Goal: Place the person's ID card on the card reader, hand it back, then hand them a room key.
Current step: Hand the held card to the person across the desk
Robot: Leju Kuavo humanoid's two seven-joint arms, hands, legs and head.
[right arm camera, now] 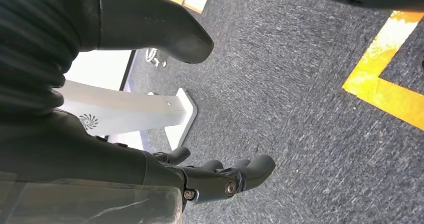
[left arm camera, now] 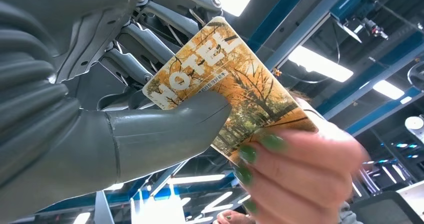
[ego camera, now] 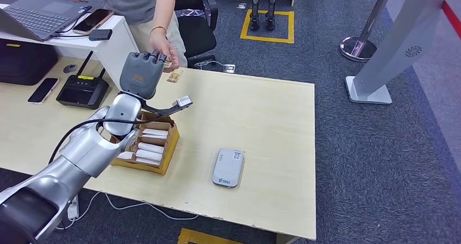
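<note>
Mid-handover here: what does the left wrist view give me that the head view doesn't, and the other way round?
Left wrist view alone: the key card face, printed HOTEL over autumn trees, pinned by the left hand's thumb, with the person's fingers already gripping its far end.

Head view alone: the table, the card reader and the box of cards, plus the left hand raised toward the person.

Both: the left hand meeting the person's hand at the handover.

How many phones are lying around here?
2: one phone on the wooden table beside the black router, another phone on the white desk by the laptop.
</note>
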